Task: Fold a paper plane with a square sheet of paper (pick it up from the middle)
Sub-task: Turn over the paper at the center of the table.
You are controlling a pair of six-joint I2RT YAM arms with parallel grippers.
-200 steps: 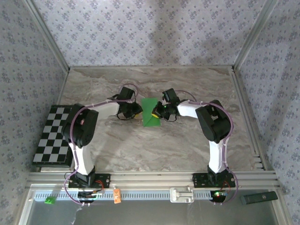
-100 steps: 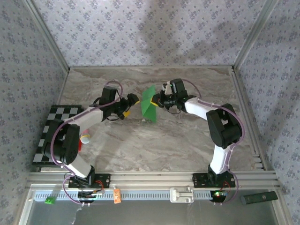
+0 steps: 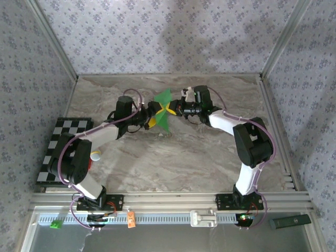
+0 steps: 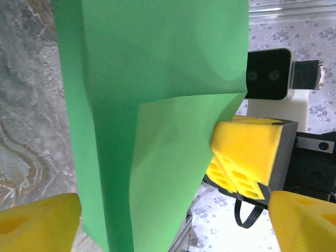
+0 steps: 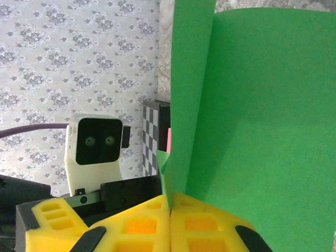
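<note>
Right gripper (image 5: 169, 202), pinched shut on an edge of the square sheet of paper (image 3: 163, 101), holds it upright well right of the checkered board (image 3: 55, 152), with the left gripper (image 4: 168, 226) gaping around it without gripping; light, limp and easily crumpled, it probably wants pinching along a crease.

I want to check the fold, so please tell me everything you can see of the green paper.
The green paper is thin, plain and bright, without print. It is folded: one flap lies over the other along a straight crease. It is held up off the table, roughly on edge. The right gripper is shut on its edge. The left gripper is open, one finger on each side of the sheet.
</note>
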